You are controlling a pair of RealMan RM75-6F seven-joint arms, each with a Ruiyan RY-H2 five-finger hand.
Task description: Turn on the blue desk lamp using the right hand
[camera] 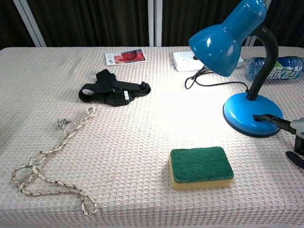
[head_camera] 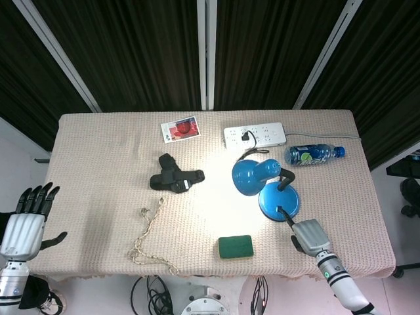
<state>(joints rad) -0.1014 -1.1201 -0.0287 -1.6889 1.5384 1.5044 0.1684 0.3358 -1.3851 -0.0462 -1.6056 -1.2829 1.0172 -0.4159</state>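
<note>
The blue desk lamp (head_camera: 248,177) stands right of the table's middle, its shade (camera: 223,35) pointing left and down, and it throws a bright patch on the cloth. Its round base (camera: 251,114) sits near the right edge of the chest view. My right hand (head_camera: 308,236) lies just in front of the base with one dark finger (camera: 270,119) stretched out and touching the switch on top of the base; the other fingers look curled in. My left hand (head_camera: 26,220) hangs beyond the table's left edge, fingers spread, holding nothing.
A green and yellow sponge (camera: 200,166) lies near the front edge, left of my right hand. Behind the lamp are a white power strip (head_camera: 254,136) and a lying water bottle (head_camera: 313,154). A black strap (head_camera: 176,179), a rope (head_camera: 149,236) and a card (head_camera: 180,128) lie to the left.
</note>
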